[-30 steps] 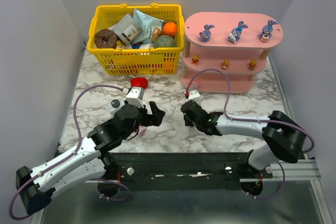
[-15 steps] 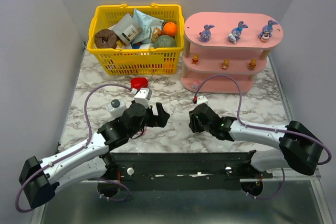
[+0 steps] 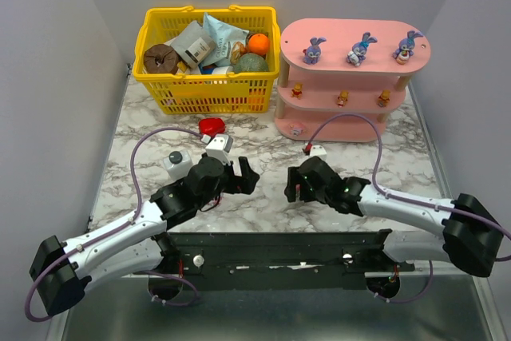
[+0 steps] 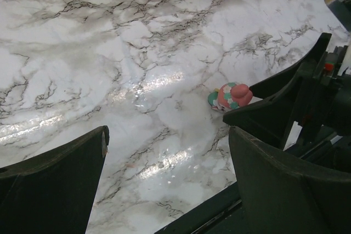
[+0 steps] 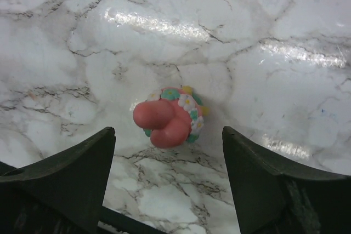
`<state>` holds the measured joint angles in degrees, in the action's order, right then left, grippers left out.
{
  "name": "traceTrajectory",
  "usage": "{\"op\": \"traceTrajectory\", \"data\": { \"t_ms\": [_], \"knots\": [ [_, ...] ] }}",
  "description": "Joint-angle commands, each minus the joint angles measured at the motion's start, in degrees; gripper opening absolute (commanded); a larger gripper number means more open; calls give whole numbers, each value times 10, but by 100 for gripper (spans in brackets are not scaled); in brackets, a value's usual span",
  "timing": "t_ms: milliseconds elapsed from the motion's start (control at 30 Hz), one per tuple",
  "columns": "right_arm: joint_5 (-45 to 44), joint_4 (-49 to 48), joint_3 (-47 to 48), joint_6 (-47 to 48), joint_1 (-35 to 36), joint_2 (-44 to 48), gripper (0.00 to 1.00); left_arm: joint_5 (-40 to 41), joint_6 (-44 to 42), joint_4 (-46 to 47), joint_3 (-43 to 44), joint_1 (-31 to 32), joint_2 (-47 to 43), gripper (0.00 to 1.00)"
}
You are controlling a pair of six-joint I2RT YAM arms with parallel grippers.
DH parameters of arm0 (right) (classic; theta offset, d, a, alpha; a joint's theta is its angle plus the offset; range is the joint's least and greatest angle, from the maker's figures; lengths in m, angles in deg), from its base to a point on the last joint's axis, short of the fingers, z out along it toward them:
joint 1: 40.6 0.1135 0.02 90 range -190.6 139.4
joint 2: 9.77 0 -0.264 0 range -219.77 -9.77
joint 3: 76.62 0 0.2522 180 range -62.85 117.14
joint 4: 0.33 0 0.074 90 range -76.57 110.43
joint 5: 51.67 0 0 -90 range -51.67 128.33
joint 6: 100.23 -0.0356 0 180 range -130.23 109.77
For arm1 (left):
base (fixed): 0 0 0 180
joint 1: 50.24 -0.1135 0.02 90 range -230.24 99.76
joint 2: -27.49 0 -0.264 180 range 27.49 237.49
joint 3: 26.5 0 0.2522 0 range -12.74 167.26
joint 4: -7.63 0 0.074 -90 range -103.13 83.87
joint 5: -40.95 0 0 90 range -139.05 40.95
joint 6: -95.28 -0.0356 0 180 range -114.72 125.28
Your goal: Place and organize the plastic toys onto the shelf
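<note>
On the left, the left gripper (image 4: 167,141) is held well above the marble table (image 4: 82,36), its fingers spread wide with nothing between them. Just to its right a pink-white toy (image 5: 169,117) sits on the tabletop near the front edge, well apart from the shelf (image 3: 335,33). It is framed by the right gripper (image 5: 169,134), whose fingers are likewise parted, one on each side of the figurine and neither touching it. The toy is judged to be light, rigid moulded plastic. Small, rounded and glossy as it is, it may be expected to slip or roll out of a pinch placed off-centre. A hold across its widest middle part, under the bulging pink head and over the flowered body, is thought safest, with the jaws closed squarely and gently. Little force should be needed, and breakage is hardly to be feared. Further right, three purple-blue bunnies (image 3: 313,51) are lined along the top tier, three orange figures (image 3: 342,99) stand on the middle one, and one pink-white figure (image 3: 297,128) is seen on the bottom board, where this toy would presumably belong.
</note>
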<state>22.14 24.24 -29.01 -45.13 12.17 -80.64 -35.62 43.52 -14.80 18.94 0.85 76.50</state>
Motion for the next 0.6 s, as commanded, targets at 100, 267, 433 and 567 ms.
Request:
{"op": "traceTrajectory", "data": {
  "t_ms": [100,267,433,567],
  "knots": [
    [43,61,-53,-169,4,120,69,-2,2,7,-10,1,-21,99],
    [64,14,-78,-174,17,116,45,1,4,6,-11,1,-25,99],
    [76,-73,-90,-189,24,48,24,5,5,11,-17,1,-38,99],
    [49,-97,-79,-213,24,-13,12,11,5,9,-19,1,-43,99]
  ]
}}
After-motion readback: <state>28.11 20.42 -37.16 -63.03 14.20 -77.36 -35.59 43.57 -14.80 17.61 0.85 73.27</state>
